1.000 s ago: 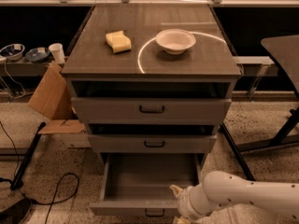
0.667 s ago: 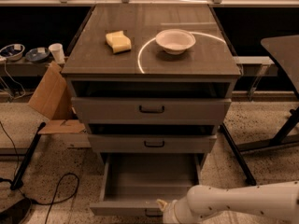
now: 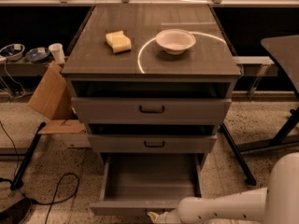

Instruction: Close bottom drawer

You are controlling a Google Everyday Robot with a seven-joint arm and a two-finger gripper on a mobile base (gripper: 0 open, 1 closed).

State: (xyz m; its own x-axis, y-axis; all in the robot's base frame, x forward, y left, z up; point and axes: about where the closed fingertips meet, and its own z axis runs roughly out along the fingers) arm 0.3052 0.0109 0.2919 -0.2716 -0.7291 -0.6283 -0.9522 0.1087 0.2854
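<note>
Low at the bottom edge of the view, the claw (image 3: 156, 216) sits just at the front panel of the bottom drawer (image 3: 149, 185), near the panel's middle. Whether it is released or clenched, I cannot tell. Its white arm (image 3: 224, 208) reaches in from the lower right.

That bottom drawer is pulled well out of the unit toward the camera, its deep grey box open to view and bare inside.

Above it, the middle drawer (image 3: 152, 143) stands slightly out, with a dark gap over its front and a small dark handle at centre. The top drawer (image 3: 152, 110) also stands out a little, with a wider dark gap above.

On the table (image 3: 196, 62) that tops the three drawers, a yellow sponge (image 3: 118, 41) lies left of centre and a white bowl (image 3: 175, 40) stands right of it, apart from the sponge.

To the left, a sheet of cardboard (image 3: 49, 94) leans beside the unit, and a white cup (image 3: 57, 52) stands on a low shelf behind it.
</note>
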